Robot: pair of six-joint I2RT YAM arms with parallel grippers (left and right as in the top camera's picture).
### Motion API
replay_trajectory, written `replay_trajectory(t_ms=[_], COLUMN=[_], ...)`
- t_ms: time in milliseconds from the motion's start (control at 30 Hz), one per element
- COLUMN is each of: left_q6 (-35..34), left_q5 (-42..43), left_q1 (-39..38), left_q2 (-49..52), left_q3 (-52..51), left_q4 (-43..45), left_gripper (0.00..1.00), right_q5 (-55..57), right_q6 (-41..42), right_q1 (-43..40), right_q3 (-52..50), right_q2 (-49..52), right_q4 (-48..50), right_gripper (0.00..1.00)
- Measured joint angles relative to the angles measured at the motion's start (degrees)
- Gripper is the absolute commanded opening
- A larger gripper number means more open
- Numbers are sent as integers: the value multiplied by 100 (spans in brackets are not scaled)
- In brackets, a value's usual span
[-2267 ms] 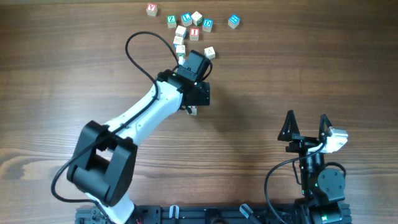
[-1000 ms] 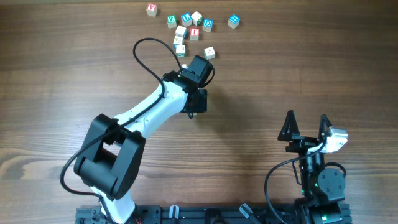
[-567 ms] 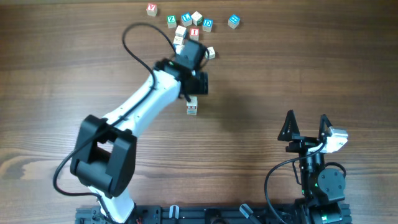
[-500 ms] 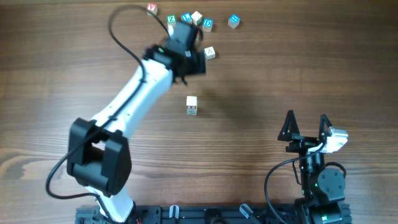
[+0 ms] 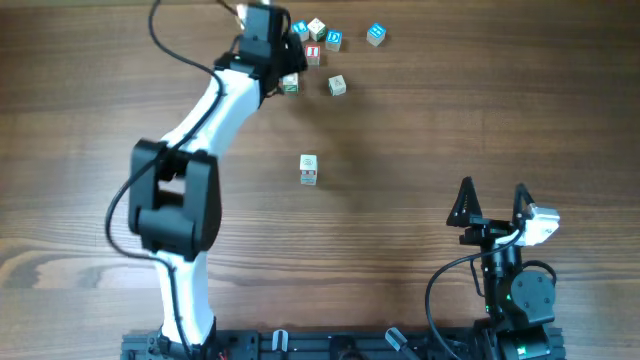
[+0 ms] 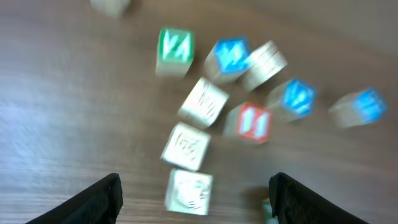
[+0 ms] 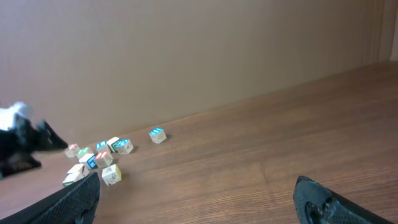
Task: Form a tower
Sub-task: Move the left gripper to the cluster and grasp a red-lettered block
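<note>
**Two tools open, one tower alone at mid-desk**

Tower (image 5: 308, 169): close to the centre of the desk (image 5: 450, 100), one cube wide, pale wood. Stands upright with a green mark on top and red on the side facing 6 o'clock. Touches nothing. Cube count hard to tell from above.

Loose letter cubes (image 5: 337, 86): clustered at 12 o'clock, well apart from the tower. Blue, red and green faces among plain pale ones, none stacked as far as can be seen.

Left tool (image 6: 194, 186): over the 11 o'clock side of that cluster, arm stretched the length of the desk. Fingers (image 6: 99, 198) spread wide, gripping nothing. Wrist view blurred; shows one pale cube (image 6: 189, 191) lying on the desk under the gap, clear of both fingers, with a red-faced cube (image 6: 252, 121) just beyond, toward 1 o'clock.

Right tool (image 5: 493, 190): parked near 4 o'clock, far from tower and cluster. Jaws wide apart, holding nothing.
</note>
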Motion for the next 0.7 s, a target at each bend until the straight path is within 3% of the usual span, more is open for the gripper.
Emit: replay_trajectory(t_ms=[100, 167, 400, 600, 700], left_q6=[0, -2, 7, 304, 363], left_q5=[0, 2, 2, 2, 2], left_q1=[0, 0, -116, -229, -186], left_q2=[313, 332, 769, 789, 789], left_q3=[0, 0, 0, 0, 0], left_q4=[-37, -33, -7, 11, 13], left_gripper=[73, 64, 64, 56, 45], right_q5=[0, 0, 0, 0, 0], right_q6=[0, 0, 0, 0, 0], right_q1=[0, 0, 0, 0, 0], right_q3=[2, 0, 0, 0, 0], right_q2=[0, 0, 0, 0, 0], right_q4=[0, 0, 0, 0, 0], right_gripper=[100, 100, 100, 100, 100])
